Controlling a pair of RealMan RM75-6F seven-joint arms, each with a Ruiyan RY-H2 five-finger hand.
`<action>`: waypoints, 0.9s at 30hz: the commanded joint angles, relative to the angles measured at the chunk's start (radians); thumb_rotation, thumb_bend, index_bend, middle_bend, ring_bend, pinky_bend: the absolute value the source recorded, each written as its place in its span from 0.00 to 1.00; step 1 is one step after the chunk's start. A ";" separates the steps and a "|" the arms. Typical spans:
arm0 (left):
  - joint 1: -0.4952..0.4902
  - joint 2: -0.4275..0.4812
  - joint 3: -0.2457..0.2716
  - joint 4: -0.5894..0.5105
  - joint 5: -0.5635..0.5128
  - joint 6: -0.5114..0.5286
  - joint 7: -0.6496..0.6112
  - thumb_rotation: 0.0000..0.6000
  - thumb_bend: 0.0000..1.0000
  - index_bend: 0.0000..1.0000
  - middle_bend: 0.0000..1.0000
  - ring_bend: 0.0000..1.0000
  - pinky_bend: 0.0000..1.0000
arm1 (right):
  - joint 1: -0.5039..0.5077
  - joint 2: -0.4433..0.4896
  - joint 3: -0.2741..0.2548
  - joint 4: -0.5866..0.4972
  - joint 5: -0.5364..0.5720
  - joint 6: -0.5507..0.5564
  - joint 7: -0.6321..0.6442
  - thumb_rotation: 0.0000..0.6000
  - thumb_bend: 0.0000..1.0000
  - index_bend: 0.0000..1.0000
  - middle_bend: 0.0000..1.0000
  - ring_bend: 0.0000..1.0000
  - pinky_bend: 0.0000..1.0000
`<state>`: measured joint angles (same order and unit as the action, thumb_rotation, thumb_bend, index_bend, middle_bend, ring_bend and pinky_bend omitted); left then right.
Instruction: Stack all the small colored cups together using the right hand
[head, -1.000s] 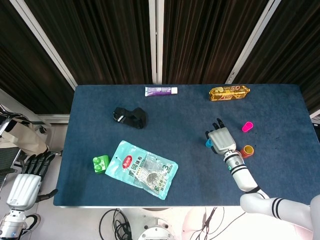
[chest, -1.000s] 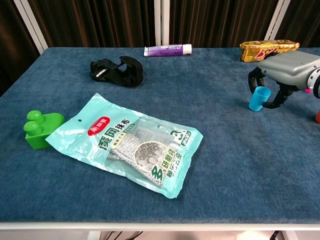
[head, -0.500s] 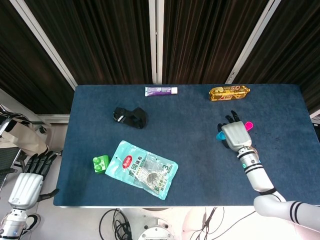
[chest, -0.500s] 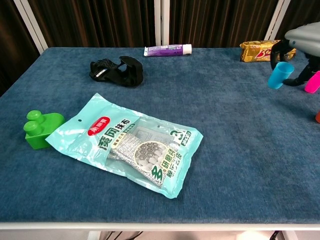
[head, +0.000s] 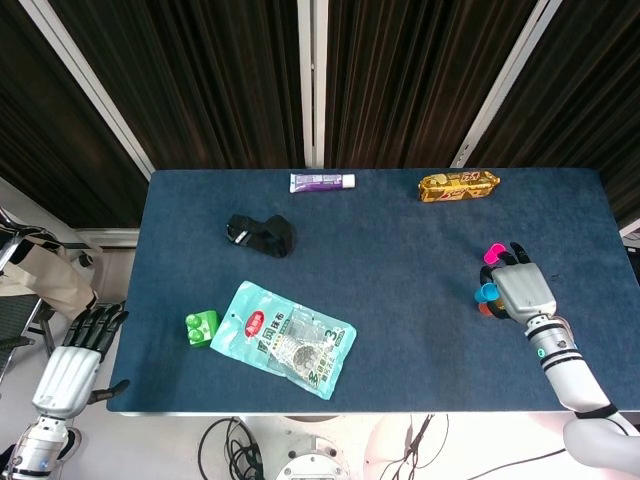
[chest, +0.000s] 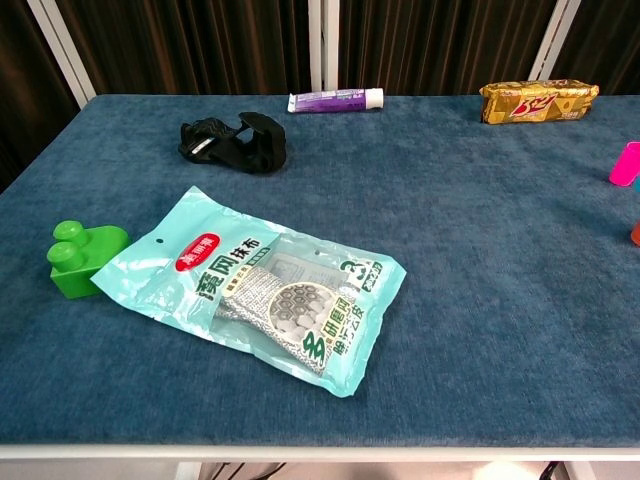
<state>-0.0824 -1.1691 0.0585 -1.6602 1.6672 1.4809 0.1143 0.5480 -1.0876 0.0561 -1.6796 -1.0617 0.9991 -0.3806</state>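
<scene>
Tabletop — blue cup (head: 488, 292) now rightward

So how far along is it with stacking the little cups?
Nothing is stacked yet. The right hand holds the blue cup close above the orange cup, which is mostly hidden beneath it. The pink cup lies apart on the table. Left to do: set blue on orange, then add the pink one.

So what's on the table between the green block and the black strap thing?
Nothing. In the head view, only bare blue table lies between the green block and the black strap; the teal packet sits off to the side.
</scene>
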 joint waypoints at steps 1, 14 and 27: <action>0.000 0.001 0.000 -0.002 0.000 0.000 0.002 1.00 0.06 0.04 0.00 0.00 0.00 | -0.017 0.015 -0.009 0.001 -0.016 0.003 0.021 1.00 0.26 0.56 0.53 0.17 0.00; -0.002 0.000 0.001 -0.004 -0.007 -0.006 0.007 1.00 0.06 0.04 0.00 0.00 0.00 | -0.036 -0.004 -0.013 0.049 0.017 0.003 -0.004 1.00 0.26 0.56 0.53 0.17 0.00; -0.008 -0.001 -0.001 -0.002 -0.013 -0.013 0.000 1.00 0.06 0.04 0.00 0.00 0.00 | -0.031 -0.031 0.002 0.082 0.041 -0.006 -0.018 1.00 0.26 0.56 0.53 0.17 0.00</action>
<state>-0.0900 -1.1702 0.0572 -1.6624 1.6542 1.4683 0.1141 0.5157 -1.1171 0.0578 -1.5995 -1.0233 0.9956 -0.3965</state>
